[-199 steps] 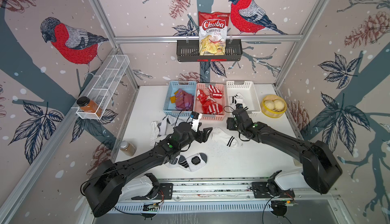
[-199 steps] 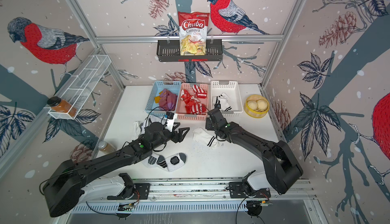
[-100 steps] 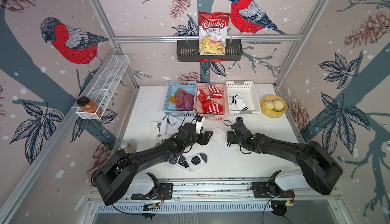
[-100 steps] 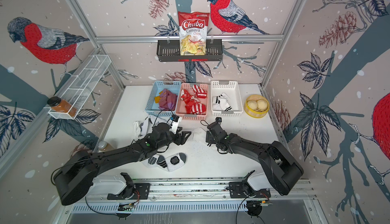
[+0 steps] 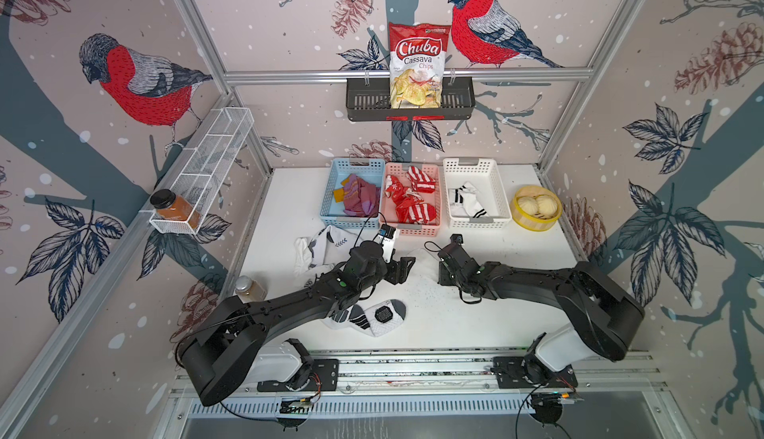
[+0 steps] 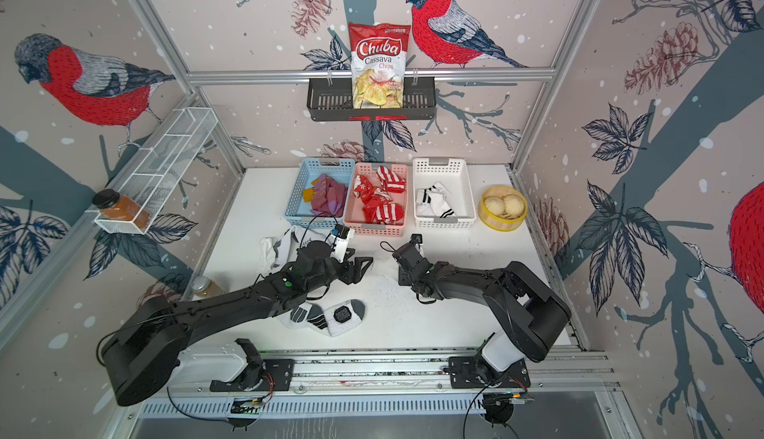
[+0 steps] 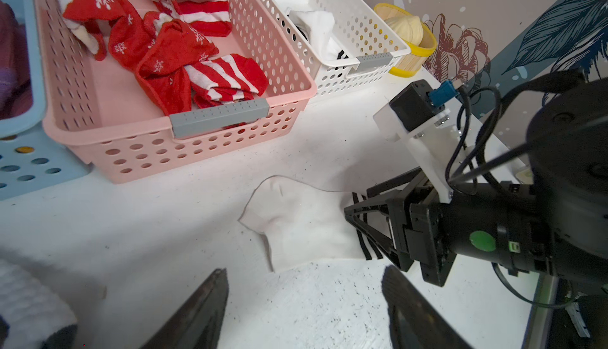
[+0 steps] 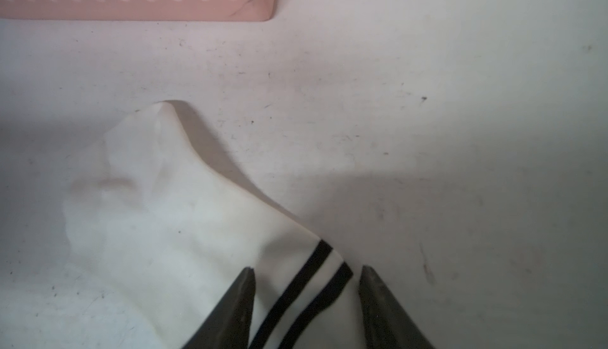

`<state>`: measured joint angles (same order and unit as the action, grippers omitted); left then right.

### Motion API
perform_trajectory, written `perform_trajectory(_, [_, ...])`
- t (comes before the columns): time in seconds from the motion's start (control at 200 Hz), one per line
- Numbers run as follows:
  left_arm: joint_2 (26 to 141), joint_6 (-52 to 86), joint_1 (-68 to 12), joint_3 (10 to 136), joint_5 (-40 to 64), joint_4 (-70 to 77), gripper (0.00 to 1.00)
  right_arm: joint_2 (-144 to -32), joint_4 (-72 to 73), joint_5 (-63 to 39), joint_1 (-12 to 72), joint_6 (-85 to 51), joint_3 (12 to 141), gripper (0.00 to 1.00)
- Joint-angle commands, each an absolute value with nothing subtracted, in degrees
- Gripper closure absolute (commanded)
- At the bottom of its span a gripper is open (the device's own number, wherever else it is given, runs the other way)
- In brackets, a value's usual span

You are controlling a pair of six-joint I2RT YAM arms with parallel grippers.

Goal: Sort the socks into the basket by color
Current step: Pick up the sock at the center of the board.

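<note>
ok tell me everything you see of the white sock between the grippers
The white sock is soft knit with two thin black stripes near its cuff. It lies rumpled on the white table, near the pink basket but apart from it. The right gripper straddles the striped end; whether it grips is unclear.
</note>
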<state>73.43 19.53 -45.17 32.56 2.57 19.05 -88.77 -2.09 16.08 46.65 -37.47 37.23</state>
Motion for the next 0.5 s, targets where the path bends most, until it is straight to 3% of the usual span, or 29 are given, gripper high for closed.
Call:
perform_trajectory(0.0, [72.7, 19.1, -45.3, 32.2, 1.4, 19.4, 0.26, -89.4, -4.8, 17.7, 47.5, -38.6, 38.1, 0.62])
perform_trajectory(0.28, [71.5, 18.8, -45.3, 31.5, 0.6, 18.7, 0.26, -89.0, -5.9, 17.7, 48.3, -38.3, 39.1, 0.89])
perform_trajectory(0.495, [70.4, 18.7, -45.3, 31.2, 0.1, 18.1, 0.25, -87.0, -7.3, 18.0, 48.3, -37.2, 40.9, 0.94])
